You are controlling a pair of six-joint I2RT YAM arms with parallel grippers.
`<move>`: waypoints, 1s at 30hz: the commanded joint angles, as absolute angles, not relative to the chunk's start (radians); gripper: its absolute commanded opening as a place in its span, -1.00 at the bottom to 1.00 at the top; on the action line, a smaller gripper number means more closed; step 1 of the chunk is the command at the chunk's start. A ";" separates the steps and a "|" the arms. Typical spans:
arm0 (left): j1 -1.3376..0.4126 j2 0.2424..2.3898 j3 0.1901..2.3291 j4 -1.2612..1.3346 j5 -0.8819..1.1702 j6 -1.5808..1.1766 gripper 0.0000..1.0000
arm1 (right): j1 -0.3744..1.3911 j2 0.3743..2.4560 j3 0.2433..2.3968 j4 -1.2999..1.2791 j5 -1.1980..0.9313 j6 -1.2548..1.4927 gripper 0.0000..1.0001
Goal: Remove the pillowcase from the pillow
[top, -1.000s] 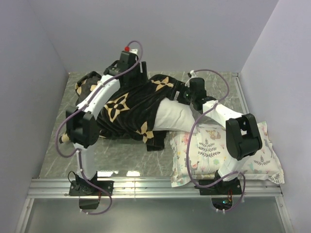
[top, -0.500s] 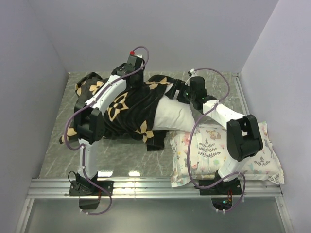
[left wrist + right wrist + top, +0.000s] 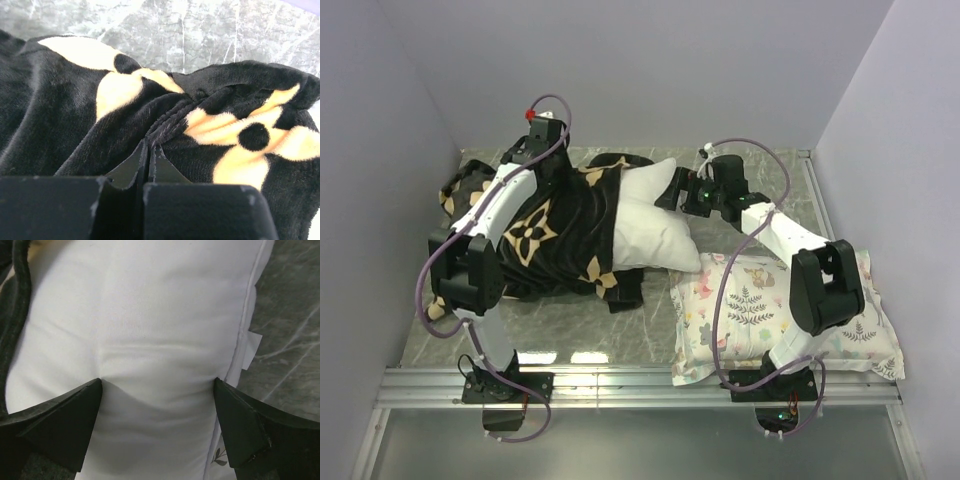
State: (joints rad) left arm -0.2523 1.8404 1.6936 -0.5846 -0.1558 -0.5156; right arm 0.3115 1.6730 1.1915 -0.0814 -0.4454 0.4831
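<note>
**Left gripper** (image 3: pixel 148 150): jaws clenched on a raised fold of the pillowcase (image 3: pixel 75 135), which is black plush with tan flower motifs. The fabric bunches on both sides of the tips. Beyond them lies the grey marble table (image 3: pixel 200 30).

**Right gripper** (image 3: pixel 157 385): jaws released and spread wide. Both fingertips (image 3: pixel 92 390) press into the pillow (image 3: pixel 150 315) and dent it.

**Tag** (image 3: pixel 252 347): small and white, on the pillow's seam, just outside the finger on the wrist view's right. The dark pillowcase edge runs just outside the other finger.

**Pillowcase, top view**: sheathes the pillow's end on the left gripper's side, and the end under the right gripper is bare white. The left arm (image 3: pixel 510 200) crosses above the fabric and hides a strip of it.

**Floral-print pillow** (image 3: pixel 780 310): nearer the bases than the right gripper, touching the plain pillow's corner, partly under the right arm (image 3: pixel 790 240).
</note>
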 commanded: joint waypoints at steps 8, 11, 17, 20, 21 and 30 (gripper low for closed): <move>-0.264 1.812 1.628 -0.479 -0.163 -0.540 -0.99 | 0.310 1.815 1.304 -0.069 -0.728 0.521 1.00; -0.284 1.815 1.618 -0.469 -0.160 -0.531 -0.99 | 0.317 1.877 1.330 0.027 -0.787 0.601 1.00; -0.291 1.822 1.643 -0.483 -0.166 -0.522 -0.99 | 0.339 1.959 1.479 -0.115 -0.687 0.560 0.30; -0.256 1.809 1.687 -0.526 -0.190 -0.503 -0.99 | 0.339 1.921 1.537 -0.250 -0.562 0.500 -1.00; -0.236 1.798 1.692 -0.523 -0.178 -0.511 -0.99 | 0.337 1.901 1.545 -0.271 -0.489 0.492 -1.00; 0.069 1.686 1.674 -0.546 -0.158 -0.610 -0.99 | 0.197 1.651 1.560 -0.405 -0.212 0.462 -1.00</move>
State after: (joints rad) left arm -0.0711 1.7897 1.6695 -0.5629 -0.0937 -0.5640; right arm 0.3180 1.7607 1.5200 -0.3405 -0.4026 0.5026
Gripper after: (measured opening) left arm 0.023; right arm 0.126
